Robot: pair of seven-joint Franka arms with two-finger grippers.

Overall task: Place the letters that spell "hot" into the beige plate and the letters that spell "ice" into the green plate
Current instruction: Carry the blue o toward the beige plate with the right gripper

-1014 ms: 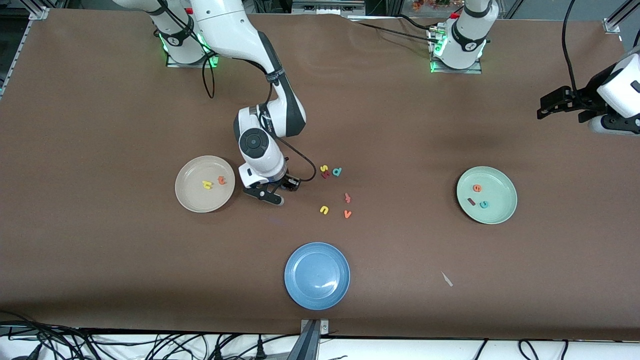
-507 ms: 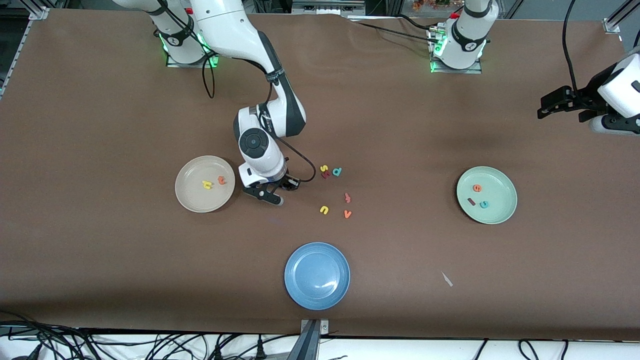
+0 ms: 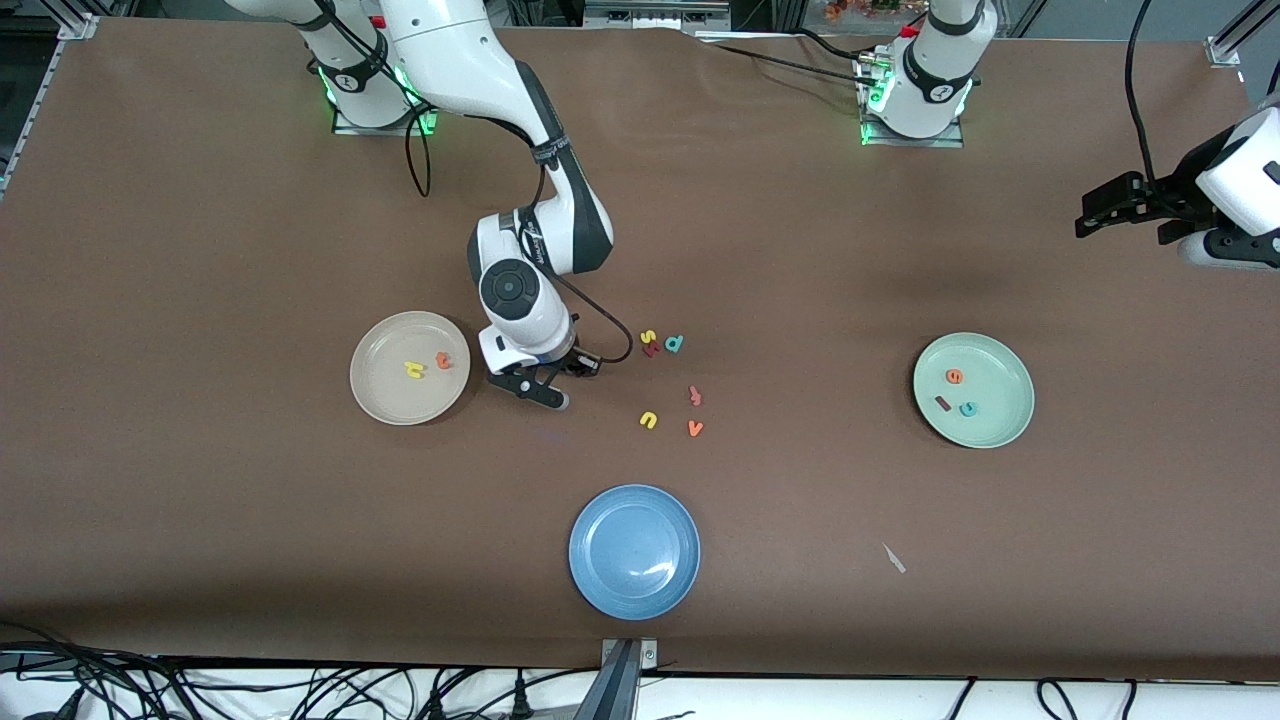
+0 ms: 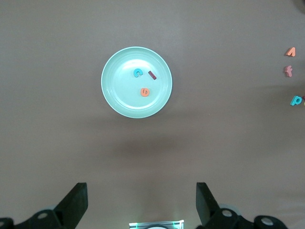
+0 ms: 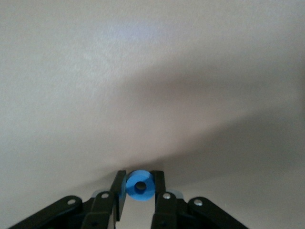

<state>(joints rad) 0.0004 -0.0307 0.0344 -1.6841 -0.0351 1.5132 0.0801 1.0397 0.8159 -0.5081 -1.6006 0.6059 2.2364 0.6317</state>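
Note:
My right gripper point(image 5: 139, 179) is shut on the blue ring-shaped o point(image 5: 139, 186), pinched edge-on between both fingers. In the front view the right gripper point(image 3: 556, 385) hangs low over the table, between the beige plate point(image 3: 385, 398) and the loose letters. The yellow h point(image 3: 415, 370) and orange t point(image 3: 444, 360) lie in the beige plate. The green plate point(image 3: 1000, 420) holds the orange e point(image 3: 954, 376), dark red i point(image 3: 942, 403) and teal c point(image 3: 967, 409). My left gripper point(image 3: 1100, 212) waits open, high at the left arm's end of the table, and the green plate point(image 4: 119, 98) shows in its wrist view.
A blue plate point(image 3: 634, 551) sits near the front edge. Loose letters lie mid-table: yellow s point(image 3: 648, 336), teal d point(image 3: 674, 344), reddish f point(image 3: 694, 396), yellow u point(image 3: 648, 420), orange v point(image 3: 695, 428). A small white scrap point(image 3: 893, 558) lies nearer the front camera than the green plate.
The right gripper's fingers have drawn together and the hand has shifted very slightly. The left arm and all the letters on the table have stayed put.

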